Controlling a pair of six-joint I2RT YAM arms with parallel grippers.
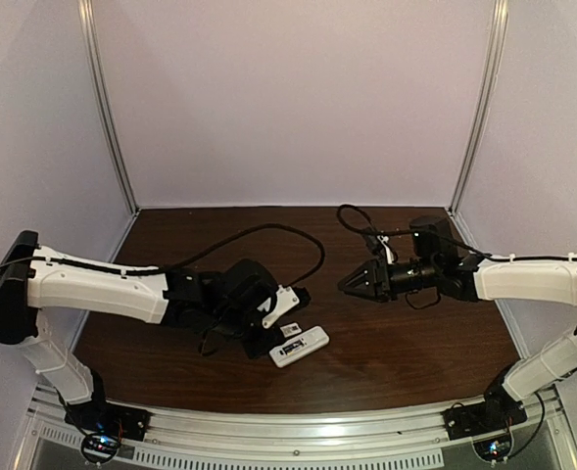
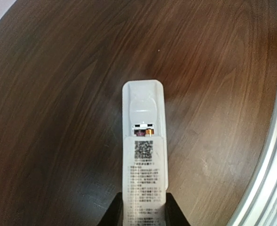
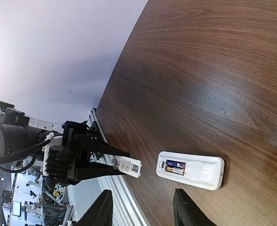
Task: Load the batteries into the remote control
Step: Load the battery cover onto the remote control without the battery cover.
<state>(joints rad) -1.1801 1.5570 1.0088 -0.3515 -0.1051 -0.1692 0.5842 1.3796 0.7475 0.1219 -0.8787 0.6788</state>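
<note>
Clamped with the left gripper (image 2: pixel 144 211) on the near end of the battery cover (image 2: pixel 144 165), fingers pressed to its two long edges, printed label facing up. Held in line with the remote control (image 2: pixel 143 106), lying back-up on the dark wooden table (image 2: pixel 58 94). Just past the cover's front edge, nested side by side in the recess: the batteries (image 2: pixel 145 132), one bluish-purple, one gold. From the right wrist view, a gap between cover and remote, so probably not yet seated. Farther off, the right gripper (image 1: pixel 359 282): partly open, gripping nothing, hovering above the wood well apart from the remote. Judging the cover light, thin and slightly flexible, with small catches easy to snap; best gripped by the edges at the rear, as here, leaving the front free to slide in flat. Judging the remote light, hard and smooth, likely to skid on the polished wood under a push; best braced across its long sides at the closed far half, clear of the recess. Batteries small, slick and apt to roll, so better left undisturbed.
</note>
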